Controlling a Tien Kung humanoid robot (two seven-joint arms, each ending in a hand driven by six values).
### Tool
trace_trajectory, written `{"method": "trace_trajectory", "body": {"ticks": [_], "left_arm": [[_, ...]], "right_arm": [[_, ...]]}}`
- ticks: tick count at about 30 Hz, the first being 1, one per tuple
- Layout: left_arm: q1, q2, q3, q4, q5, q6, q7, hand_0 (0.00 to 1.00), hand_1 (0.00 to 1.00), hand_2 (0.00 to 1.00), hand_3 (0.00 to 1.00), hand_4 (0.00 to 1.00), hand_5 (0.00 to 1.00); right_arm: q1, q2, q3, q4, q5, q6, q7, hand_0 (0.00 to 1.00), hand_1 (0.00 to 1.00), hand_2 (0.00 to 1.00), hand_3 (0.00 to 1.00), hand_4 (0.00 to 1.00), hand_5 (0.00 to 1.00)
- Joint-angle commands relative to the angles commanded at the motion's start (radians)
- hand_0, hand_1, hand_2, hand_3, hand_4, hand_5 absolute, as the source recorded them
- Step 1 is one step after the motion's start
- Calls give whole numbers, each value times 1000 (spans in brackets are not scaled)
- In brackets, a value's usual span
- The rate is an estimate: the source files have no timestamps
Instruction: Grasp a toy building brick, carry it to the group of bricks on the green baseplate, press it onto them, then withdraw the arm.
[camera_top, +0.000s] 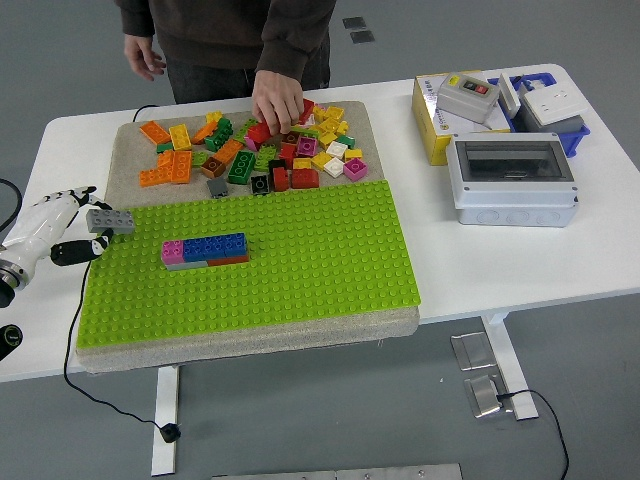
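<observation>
I see the left robot hand (62, 228) pinching a grey brick (110, 221) at the green baseplate's (300, 260) left edge. The brick row (205, 250) lies to its right, long axis left-right. A person's hand (277, 100) sorts the loose bricks (260, 150).

baseplate (300, 260): open studs from 3 to 6 o'clock, nothing standing there | brick group (205, 249): sole bump, toward 9 o'clock; clear lane between it and the left hand (55, 232) | 12 o'clock: loose brick pile (255, 145); a person's hand (277, 100) reaches into it | surface (520, 255) at 2 o'clock: boxes (510, 178) crowd it
</observation>
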Motion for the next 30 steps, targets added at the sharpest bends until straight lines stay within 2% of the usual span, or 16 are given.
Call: {"method": "trace_trajectory", "body": {"ticks": [5, 9, 12, 14, 15, 17, 21, 25, 30], "left_arm": [[42, 17, -72, -61, -68, 8, -27, 994, 959, 942, 590, 531, 250], [118, 47, -161, -157, -139, 10, -36, 994, 957, 938, 582, 523, 248], [164, 52, -206, -228, -169, 10, -39, 994, 957, 938, 582, 523, 248], [188, 38, -215, -279, -178, 11, -40, 993, 956, 934, 580, 519, 247], [190, 36, -216, -286, -179, 11, -40, 993, 956, 934, 580, 519, 247], [202, 3, -209, -340, -178, 14, -42, 993, 956, 934, 580, 519, 247], [193, -51, -176, -394, -167, 17, -44, 993, 956, 934, 581, 516, 244], [169, -90, -138, -383, -164, 20, -48, 993, 956, 934, 581, 516, 244], [111, -142, -74, -300, -142, 23, -52, 990, 954, 932, 582, 509, 238]], "right_arm": [[-2, 2, 3, -1, -4, 0, -2, 648, 632, 623, 624, 628, 998], [-5, 2, 1, -2, 3, 1, 0, 649, 633, 622, 623, 629, 998], [-7, 1, -2, -3, 10, 3, 2, 649, 633, 622, 623, 629, 998], [-7, 0, -1, -4, 9, 4, 2, 649, 630, 619, 624, 630, 998], [-7, 0, -1, -4, 8, 4, 1, 649, 630, 619, 624, 630, 998], [-6, 1, 2, -6, 4, 4, -1, 649, 630, 619, 624, 630, 998], [-5, 1, 7, -7, -3, 5, -4, 649, 632, 620, 624, 630, 998], [-4, 0, 9, -8, -6, 5, -5, 649, 632, 620, 624, 630, 998], [-1, 0, 13, -7, -14, 4, -8, 649, 631, 620, 620, 630, 998]]}}
